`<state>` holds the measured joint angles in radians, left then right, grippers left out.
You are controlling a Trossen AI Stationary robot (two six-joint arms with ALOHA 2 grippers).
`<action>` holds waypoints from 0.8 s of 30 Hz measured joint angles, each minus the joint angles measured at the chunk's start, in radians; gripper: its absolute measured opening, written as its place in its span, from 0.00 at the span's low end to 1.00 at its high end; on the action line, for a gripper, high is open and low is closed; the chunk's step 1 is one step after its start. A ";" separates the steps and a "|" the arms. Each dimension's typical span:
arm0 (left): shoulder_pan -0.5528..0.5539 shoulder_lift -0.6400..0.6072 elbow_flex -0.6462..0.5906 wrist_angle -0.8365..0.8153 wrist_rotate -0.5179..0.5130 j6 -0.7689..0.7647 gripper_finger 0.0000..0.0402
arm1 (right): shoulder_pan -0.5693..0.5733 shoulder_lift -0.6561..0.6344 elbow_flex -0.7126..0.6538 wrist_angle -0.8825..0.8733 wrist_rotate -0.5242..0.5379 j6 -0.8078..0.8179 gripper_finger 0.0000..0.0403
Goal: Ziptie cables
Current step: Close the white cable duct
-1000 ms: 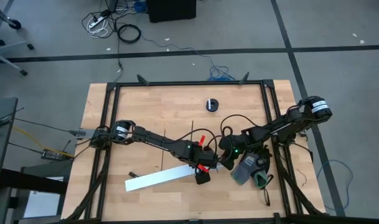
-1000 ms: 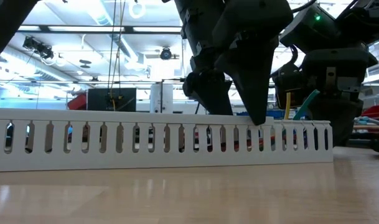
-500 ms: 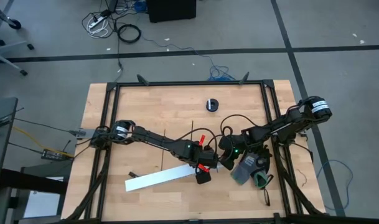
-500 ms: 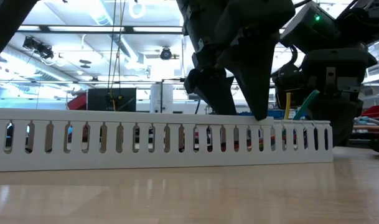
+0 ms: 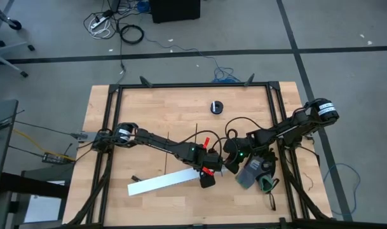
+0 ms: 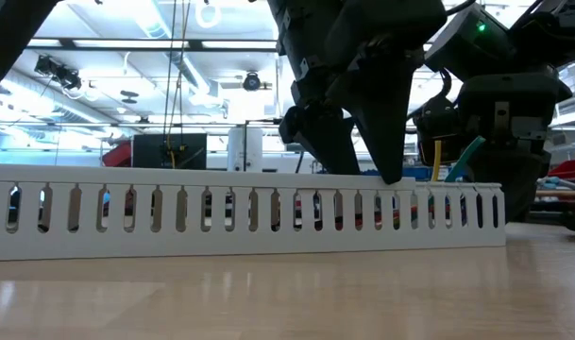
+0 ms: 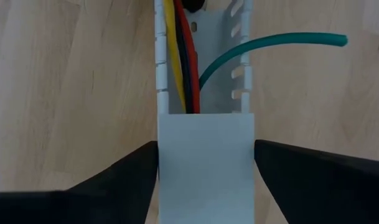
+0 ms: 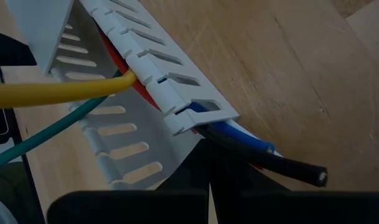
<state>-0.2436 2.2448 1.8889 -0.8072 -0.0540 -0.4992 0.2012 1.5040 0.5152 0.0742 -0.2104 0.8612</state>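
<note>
Cables (image 7: 182,59): yellow, red, dark and green wires lying lengthwise inside the channel (image 7: 205,155), along its long axis; the green one arcs out over one wall.
Left gripper (image 7: 205,177): nearer arm, straddling the channel's covered end, fingers closing against both walls.
Right gripper (image 8: 208,186): clenched, at the channel's far end where blue and black wires emerge.

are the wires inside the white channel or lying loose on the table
Mostly inside. The yellow, red and dark wires run along the slotted channel; the green wire bends out over its wall.
</note>
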 joint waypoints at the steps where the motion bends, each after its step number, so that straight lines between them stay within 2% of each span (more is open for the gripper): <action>1: 0.000 0.000 0.000 0.000 0.000 0.000 0.64 | 0.000 0.000 0.000 0.000 0.000 0.000 0.00; 24: 0.000 0.004 0.000 0.009 0.027 0.023 0.61 | 0.000 0.000 0.000 0.000 -0.003 0.000 0.00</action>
<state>-0.2431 2.2490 1.8889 -0.7978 -0.0265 -0.4763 0.2012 1.5040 0.5152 0.0742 -0.2131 0.8612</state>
